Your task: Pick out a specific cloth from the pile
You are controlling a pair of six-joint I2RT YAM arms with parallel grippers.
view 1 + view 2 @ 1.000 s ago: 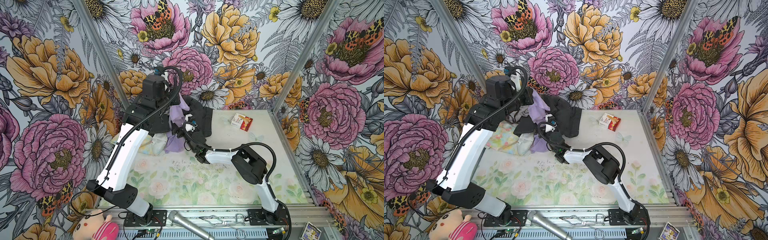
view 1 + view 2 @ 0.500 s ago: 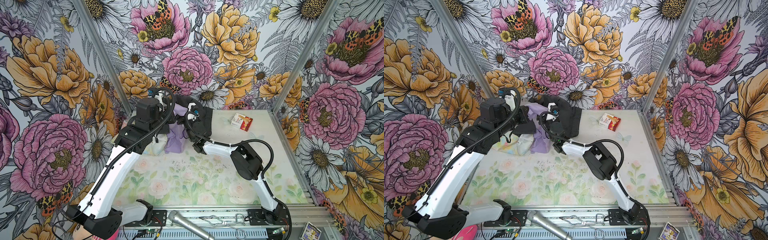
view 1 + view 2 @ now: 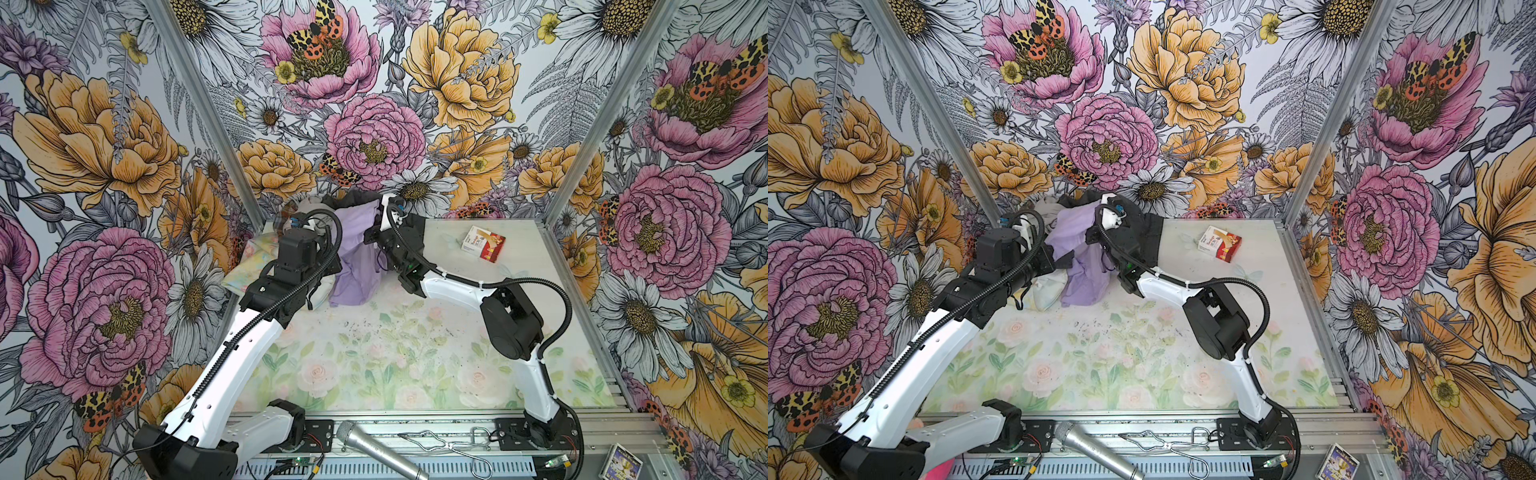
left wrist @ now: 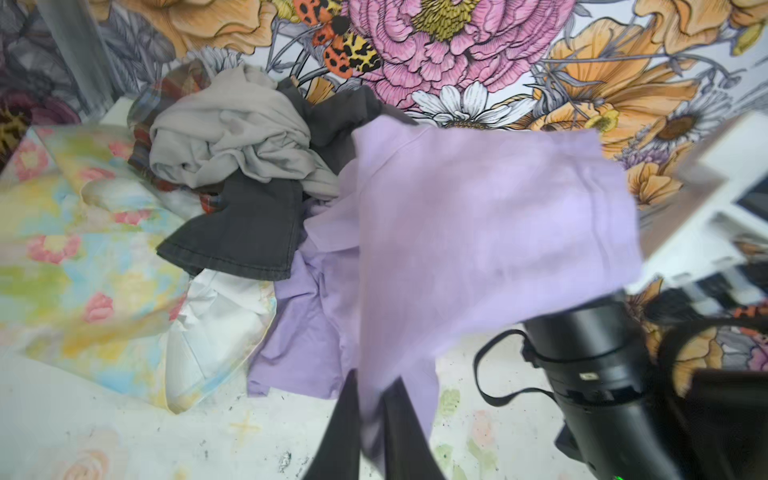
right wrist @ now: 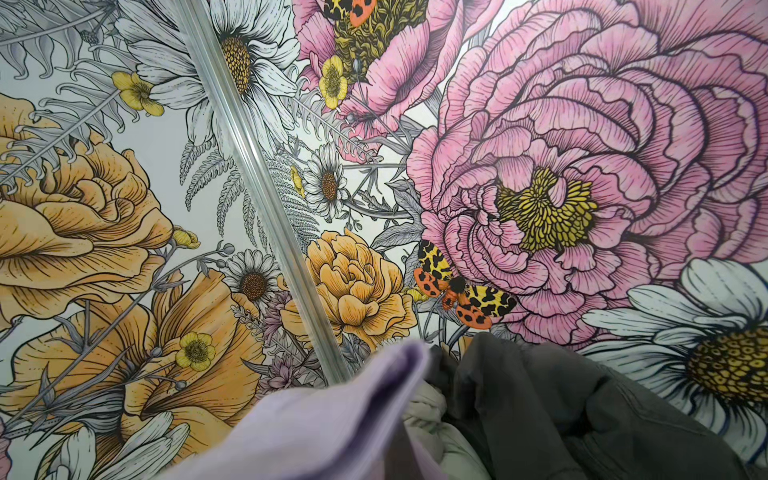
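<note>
Both top views: the pile [image 3: 353, 196] [image 3: 1148, 237] sits at the back of the table [image 3: 395, 353] [image 3: 1121, 357]. The cloth [image 3: 357, 257] [image 3: 1077, 249], plain lavender, is lifted off the pile's front. Its top edge is up at the right end effector [image 3: 371, 232] [image 3: 1094, 235] and its lower part is draped down to the table just in front of the pile. The right end effector is closed with the cloth hanging from it; the fingers are hidden by fabric. The left end effector [image 3: 334, 270] [image 3: 1065, 261] is at the cloth's side, beside the pile. A red-and-white box [image 3: 483, 244] [image 3: 1219, 244] lies well apart from the pile; its print is too small to read. A printed card [image 3: 622, 459] [image 3: 1337, 461] lies far from the pile at the front rail, its text unreadable.

Left wrist view: the cloth [image 4: 478, 232] is stretched in front of the pile [image 4: 232, 137], which shows light grey, charcoal and plaid pieces. A pastel floral cloth [image 4: 83, 232] lies beside the pile. The lavender fabric runs between the two dark fingers [image 4: 345, 424]; whether they clamp it, cannot tell.

Right wrist view: a folded edge of the cloth [image 5: 311, 424] is close up, in front of the pile's charcoal garment [image 5: 561, 407]. The fingers are not visible and there is no readable writing.
</note>
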